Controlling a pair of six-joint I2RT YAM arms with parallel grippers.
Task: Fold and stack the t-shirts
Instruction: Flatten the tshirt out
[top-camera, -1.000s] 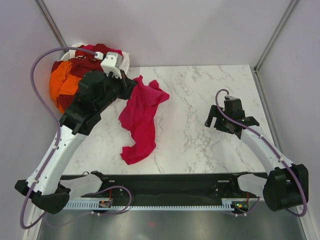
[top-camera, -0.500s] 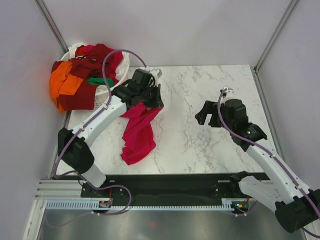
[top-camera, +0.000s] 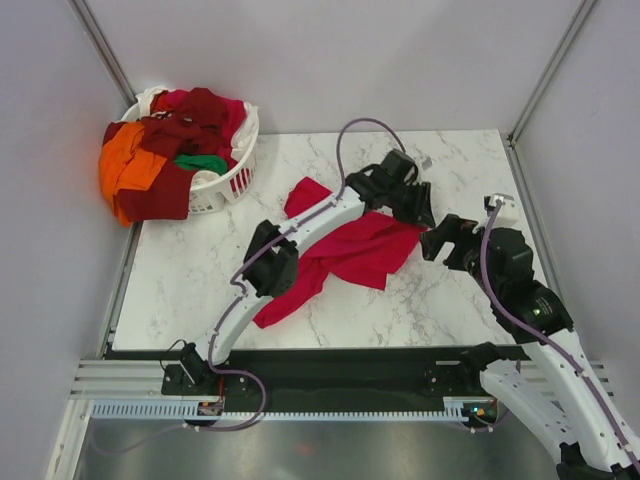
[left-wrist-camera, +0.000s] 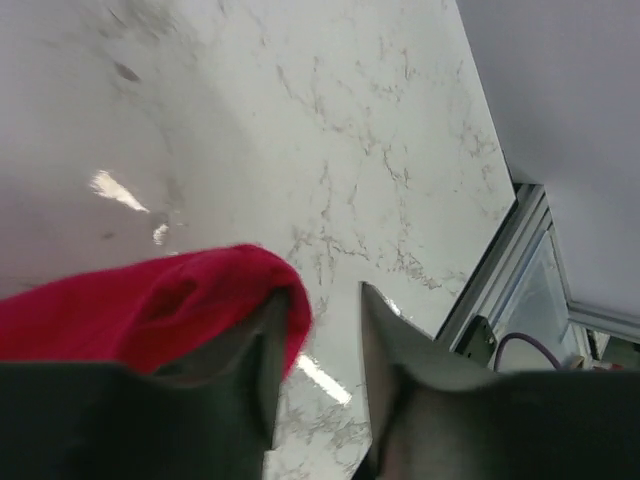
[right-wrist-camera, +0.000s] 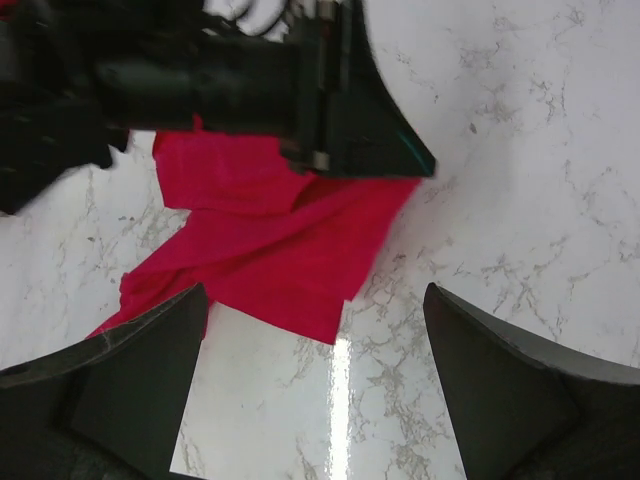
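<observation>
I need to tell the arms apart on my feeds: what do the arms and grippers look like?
Both match: the left arm and right arm have white links joined by bulky black joints, each with a thin purple cable running along it. The left gripper and right gripper have dark, tapering fingers. A small white block sits on the right wrist.

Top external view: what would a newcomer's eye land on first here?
The crimson-pink t-shirt sprawls crumpled across the middle of the marble table, with the left end effector reaching over to its right edge. Next comes the white laundry basket at the far left corner, heaped with maroon, orange and green t-shirts.
</observation>
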